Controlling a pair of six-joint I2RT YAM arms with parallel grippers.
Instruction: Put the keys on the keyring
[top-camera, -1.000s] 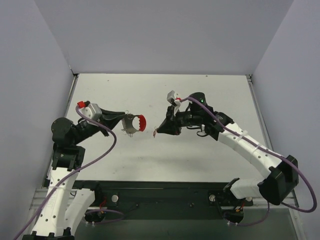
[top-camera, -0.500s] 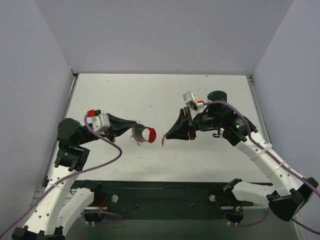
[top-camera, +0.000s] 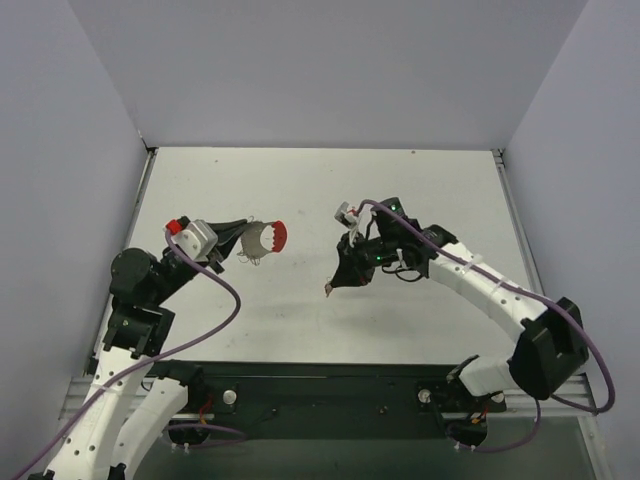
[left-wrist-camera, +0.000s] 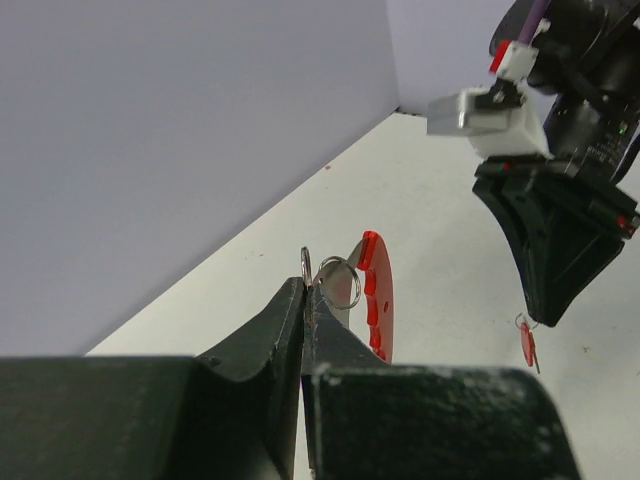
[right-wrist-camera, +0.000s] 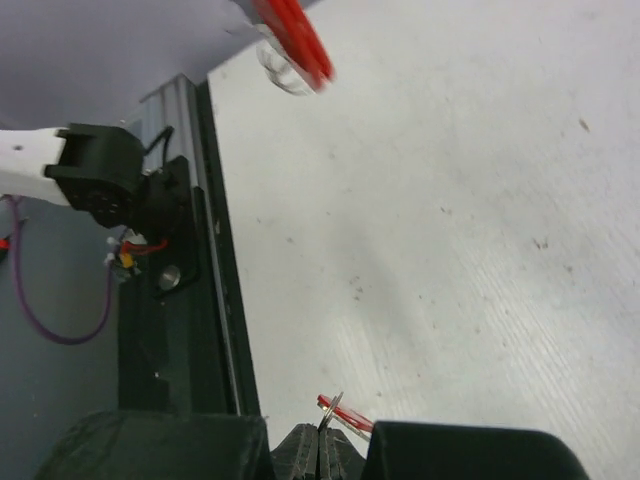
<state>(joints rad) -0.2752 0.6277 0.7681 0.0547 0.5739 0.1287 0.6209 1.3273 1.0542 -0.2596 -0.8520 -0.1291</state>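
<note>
My left gripper is shut on the keyring. Its jaws pinch a thin silver ring, and the curved red band stands just beyond the fingertips, lifted off the table. Right of it, my right gripper is shut on the key, whose small red head and silver ring poke out of the closed jaws. The left wrist view shows the key hanging under the black right fingers. A gap of about one gripper's width separates the key from the red band.
The white table lies below both grippers, with grey walls at the back and both sides. A black rail runs along the near edge by the arm bases. Purple cables loop off each arm.
The left gripper pushed the keyring right and toward the key, then drew it back up and left. The right wrist swung and its gripper carried the key slightly down and right.
</note>
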